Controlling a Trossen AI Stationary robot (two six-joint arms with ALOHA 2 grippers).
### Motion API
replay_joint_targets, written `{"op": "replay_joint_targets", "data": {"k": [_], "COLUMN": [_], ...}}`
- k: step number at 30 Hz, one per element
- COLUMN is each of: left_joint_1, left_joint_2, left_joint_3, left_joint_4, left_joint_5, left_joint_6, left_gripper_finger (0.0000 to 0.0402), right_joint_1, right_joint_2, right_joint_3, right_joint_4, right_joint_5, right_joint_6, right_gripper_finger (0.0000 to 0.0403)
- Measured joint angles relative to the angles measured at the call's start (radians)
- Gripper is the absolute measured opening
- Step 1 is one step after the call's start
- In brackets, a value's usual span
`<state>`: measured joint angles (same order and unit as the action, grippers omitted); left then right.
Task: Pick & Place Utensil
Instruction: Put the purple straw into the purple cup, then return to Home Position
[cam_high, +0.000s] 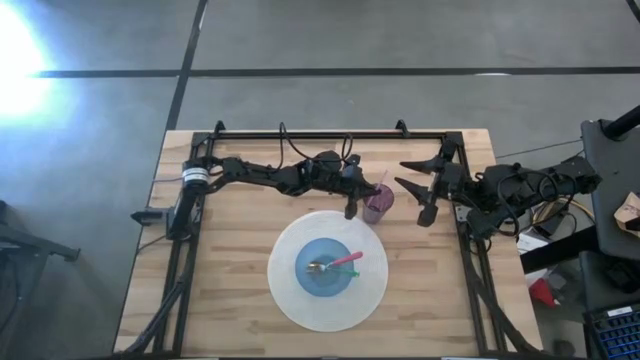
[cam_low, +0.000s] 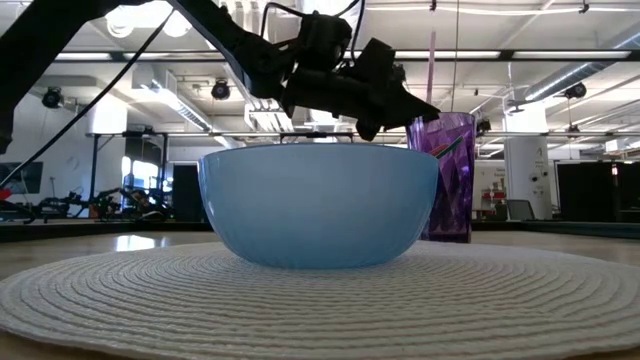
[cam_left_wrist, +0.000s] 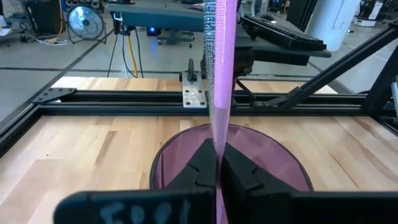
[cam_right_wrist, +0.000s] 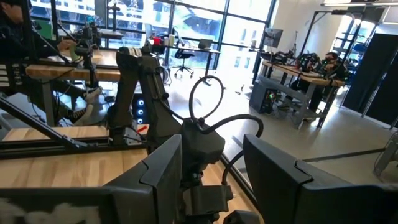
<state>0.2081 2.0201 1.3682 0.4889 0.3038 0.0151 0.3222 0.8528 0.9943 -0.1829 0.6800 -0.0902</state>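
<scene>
Left gripper (cam_left_wrist: 219, 171) hangs over the purple cup (cam_high: 378, 206), which stands near the table's middle, toward the far edge; fingers pinched tight on a pink straw (cam_left_wrist: 219, 68) that rises upright out of the cup. Blue bowl (cam_high: 328, 268) sits on the round white placemat (cam_high: 290, 300) nearer the front edge, holding a metal spoon (cam_high: 317, 266) plus a pink-handled and a green-handled piece. Right gripper (cam_high: 424, 180) waits by the right edge, fingers partly open, nothing held.
</scene>
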Motion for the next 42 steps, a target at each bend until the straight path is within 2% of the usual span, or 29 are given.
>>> {"op": "replay_joint_targets", "data": {"k": [7,22,28,35,42], "left_joint_1": [0.0,0.0,0.002,0.004,0.011], "left_joint_2": [0.0,-0.011,-0.082,-0.208,-0.376], "left_joint_3": [0.0,0.011,0.011,0.011,0.003], "left_joint_4": [-0.003,-0.007,-0.071,-0.229,-0.41], "left_joint_5": [0.0,0.0,0.0,-0.006,-0.016], "left_joint_6": [-0.001,-0.01,-0.014,0.053,0.097], "left_gripper_finger": [0.003,0.0134,0.0156,0.0156,0.0153], "right_joint_1": [0.0,0.0,0.0,0.0,0.0], "right_joint_2": [0.0,0.0,0.0,-0.003,-0.041], "right_joint_3": [0.0,0.0,0.0,0.0,-0.001], "right_joint_4": [0.0,0.0,0.0,0.001,-0.002], "right_joint_5": [0.0,0.0,0.0,0.0,0.0], "right_joint_6": [0.0,0.004,0.003,0.0,-0.016], "right_gripper_finger": [0.0162,0.0158,0.0161,0.0166,0.0153]}}
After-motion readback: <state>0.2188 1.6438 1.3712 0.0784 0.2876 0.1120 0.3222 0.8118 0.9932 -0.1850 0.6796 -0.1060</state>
